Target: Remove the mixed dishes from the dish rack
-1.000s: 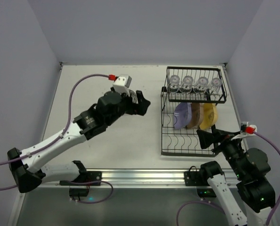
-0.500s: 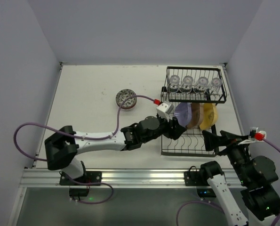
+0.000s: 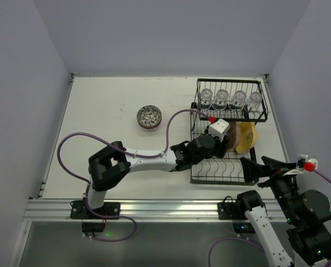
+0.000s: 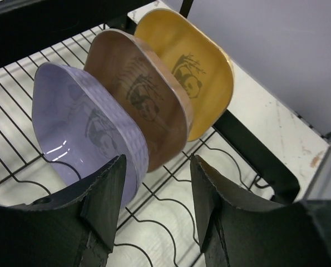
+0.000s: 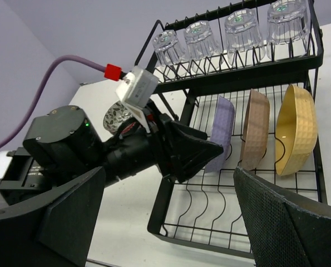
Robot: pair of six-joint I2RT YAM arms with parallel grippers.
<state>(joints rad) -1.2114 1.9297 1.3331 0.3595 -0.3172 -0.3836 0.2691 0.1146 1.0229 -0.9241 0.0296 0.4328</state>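
Step in hand: pulling the first plate from the dish rack (image 3: 226, 181). My left gripper (image 4: 157, 161) is inside the lower tier with its fingers apart, lined up on the near rim of the lavender plate (image 4: 70, 128). The rim sits in the gap, close against my left finger (image 4: 98, 206), and I can't tell whether it touches. Nothing is clamped yet. The lavender, brown plate (image 4: 148, 105) and yellow plate (image 4: 196, 72) stand on edge in neighbouring slots, lavender nearest me and just clear of brown. Four glasses (image 5: 201, 39) sit upside down on the upper shelf. One patterned bowl (image 3: 149, 117) is out on the table (image 3: 109, 100), well apart from the rack on its left. My right gripper (image 5: 169, 172) hangs at the rack's near right corner, fingers wide apart and holding nothing. By my read the unload is barely started, with three plates and all the glasses to go. Next I need to get only the lavender rim between the pads, since brown's lower edge also shows in the gap behind it. Then I pinch firmly and lift straight up along the slot wires before swinging left to the table. The rim looks glossy, so I expect slip if the bite is shallow.
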